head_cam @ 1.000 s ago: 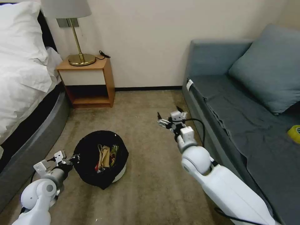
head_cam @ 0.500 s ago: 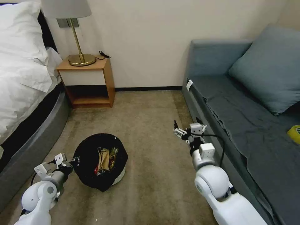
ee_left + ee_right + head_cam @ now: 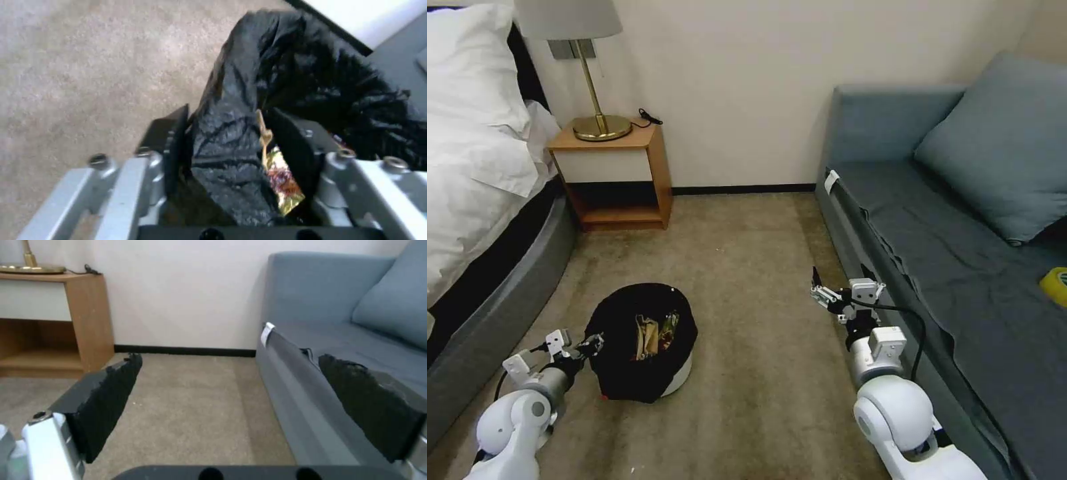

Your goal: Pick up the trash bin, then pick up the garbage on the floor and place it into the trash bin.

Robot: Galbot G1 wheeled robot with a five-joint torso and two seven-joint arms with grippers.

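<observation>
Seemingly near the end: the trash bin (image 3: 644,341) sits on the carpet (image 3: 747,280) with wrappers (image 3: 652,333) inside, its bag-covered rim being released by the left gripper (image 3: 590,345). Beside the sofa (image 3: 947,267), the right gripper (image 3: 837,293) hangs empty, jaws apart. No litter shows on the floor.

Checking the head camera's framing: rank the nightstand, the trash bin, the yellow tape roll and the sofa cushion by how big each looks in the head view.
1. Sofa cushion, largest.
2. Nightstand and trash bin: look alike in size, and the bin stands nearer the camera, so left unranked.
3. Yellow tape roll, smallest, cut by the picture's edge.
</observation>
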